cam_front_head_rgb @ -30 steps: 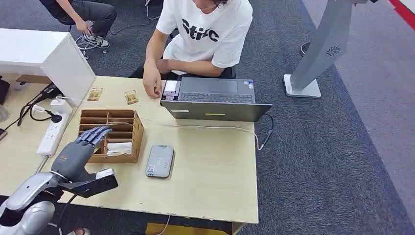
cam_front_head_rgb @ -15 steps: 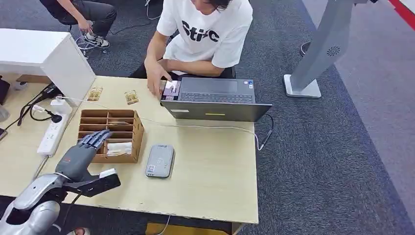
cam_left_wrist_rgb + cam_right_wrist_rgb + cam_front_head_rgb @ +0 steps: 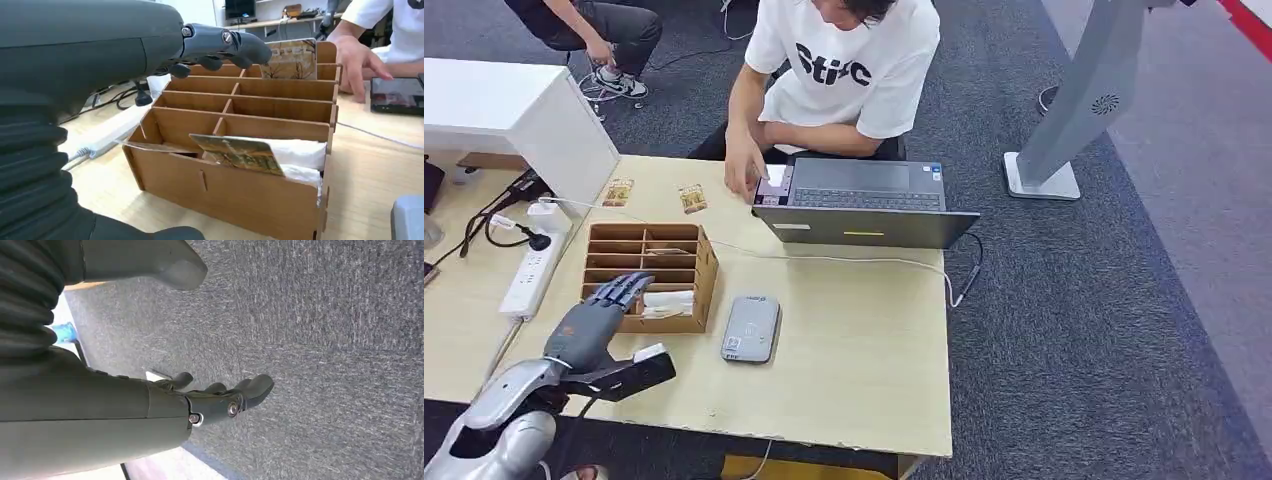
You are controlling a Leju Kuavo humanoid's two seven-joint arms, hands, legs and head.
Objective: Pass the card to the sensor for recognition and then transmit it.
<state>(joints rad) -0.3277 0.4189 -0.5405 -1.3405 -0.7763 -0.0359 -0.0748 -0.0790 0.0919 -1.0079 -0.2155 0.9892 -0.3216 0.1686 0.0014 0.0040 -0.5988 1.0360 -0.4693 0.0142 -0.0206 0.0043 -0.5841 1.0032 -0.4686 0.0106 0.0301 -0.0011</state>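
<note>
So my left hand (image 3: pixel 594 318) is hovering at the near-left corner of the wooden card organizer (image 3: pixel 686 285), fingers loosely spread and holding nothing; the card (image 3: pixel 237 152) I'm after lies tilted across the front compartment, just ahead of my fingertips and a bit to their right, long axis running along the organizer's front wall; the grey card reader (image 3: pixel 751 327) sits on the desk (image 3: pixel 854 350) just right of the organizer, so it's a short hop after the grab; my right hand (image 3: pixel 220 400) hangs down over the carpet, fingers half curled, empty; left is clearly nearer.
</note>
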